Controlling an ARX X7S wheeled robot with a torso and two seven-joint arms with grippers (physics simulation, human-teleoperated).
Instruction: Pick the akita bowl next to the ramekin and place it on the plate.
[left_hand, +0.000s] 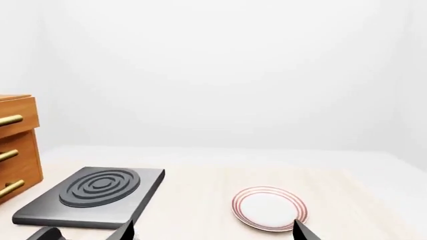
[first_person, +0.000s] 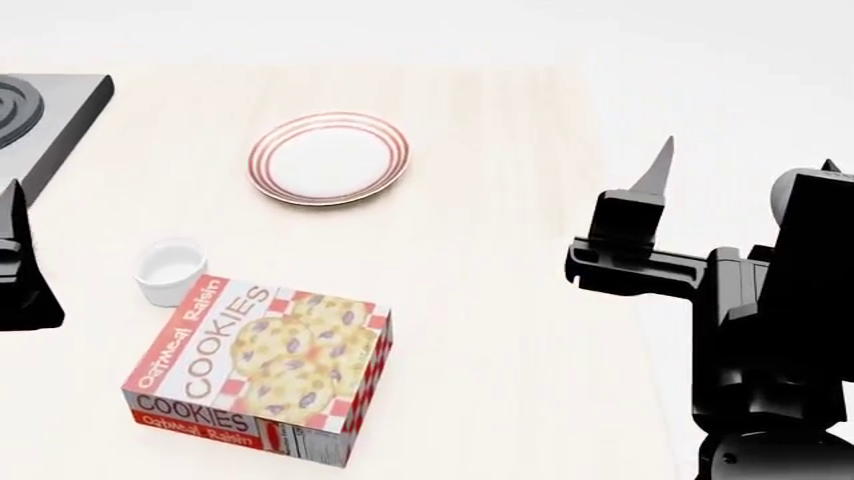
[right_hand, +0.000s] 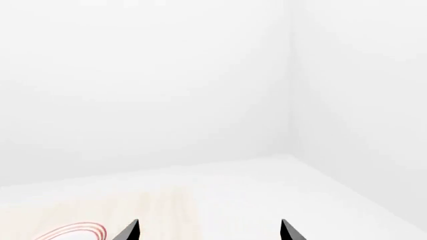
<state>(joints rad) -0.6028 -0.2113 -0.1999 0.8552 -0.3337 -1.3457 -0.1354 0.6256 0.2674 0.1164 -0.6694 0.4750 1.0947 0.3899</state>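
The akita bowl shows in no view. The ramekin (first_person: 171, 270), a small plain white cup, stands on the light wooden table just behind the cookie box. The red-ringed plate (first_person: 327, 158) lies further back and holds nothing; it also shows as the plate (left_hand: 269, 208) ahead of my left gripper (left_hand: 213, 235). That gripper is open and holds nothing, hovering at the table's left beside the ramekin. My right gripper (right_hand: 209, 232) is open and holds nothing, raised over the table's right edge. Only a sliver of the plate's rim (right_hand: 73, 232) shows beside it.
A cookie box (first_person: 260, 365) lies flat at the near left of the table (first_person: 507, 300). A dark stove plate (left_hand: 93, 192) sits at the far left, with a wooden drawer cabinet (left_hand: 17, 145) beyond it. The right arm's body (first_person: 774, 330) fills the near right.
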